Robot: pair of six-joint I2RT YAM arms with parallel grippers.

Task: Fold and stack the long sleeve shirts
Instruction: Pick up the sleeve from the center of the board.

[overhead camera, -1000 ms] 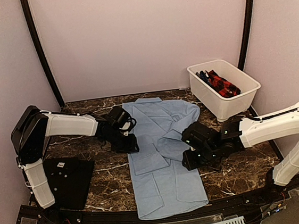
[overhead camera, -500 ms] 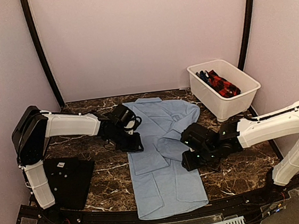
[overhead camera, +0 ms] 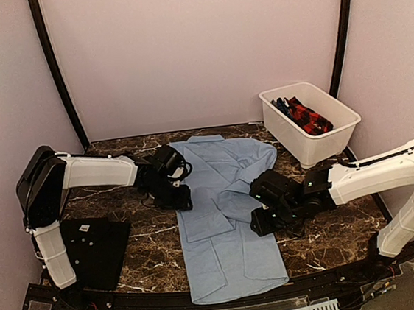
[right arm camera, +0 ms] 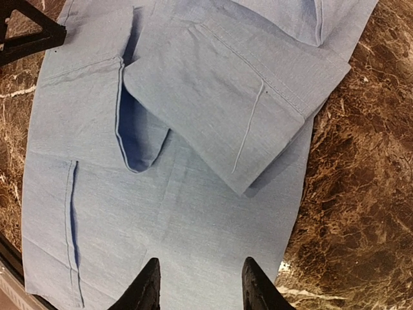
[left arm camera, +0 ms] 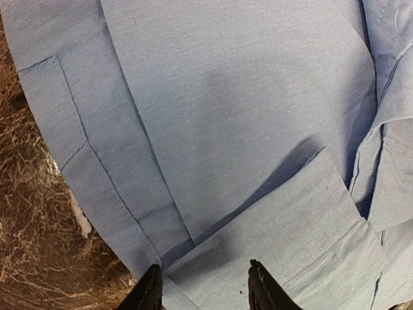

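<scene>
The mat (overhead camera: 98,248) lies flat on the table (overhead camera: 334,238), well to the left of the shirt (overhead camera: 225,260) and apart from it, level with the shirt's near half.

The left gripper (overhead camera: 176,197) sits low at the shirt's left edge, about halfway along its length. In the left wrist view its fingers (left arm camera: 150,294) stand partly apart. A cuff corner and the shirt's side seam lie flat between them. No cloth looks pinched, so the gripper holds nothing.

The shirt is light blue and spread lengthwise in the middle of the table. Its collar end is far from the arm bases and its hem is near them. One sleeve is folded in from the shirt's right side, with its cuff resting on the body.

The right gripper (overhead camera: 262,222) is at the shirt's right edge, just beside that folded cuff. In the right wrist view its fingers (right arm camera: 147,287) are also partly apart over flat cloth near the edge, and they grasp nothing.

The bin (overhead camera: 341,130) stands beyond the shirt's far right corner, close to it but not touching. It holds a checked shirt (overhead camera: 308,118) and a dark shirt (overhead camera: 282,106).
</scene>
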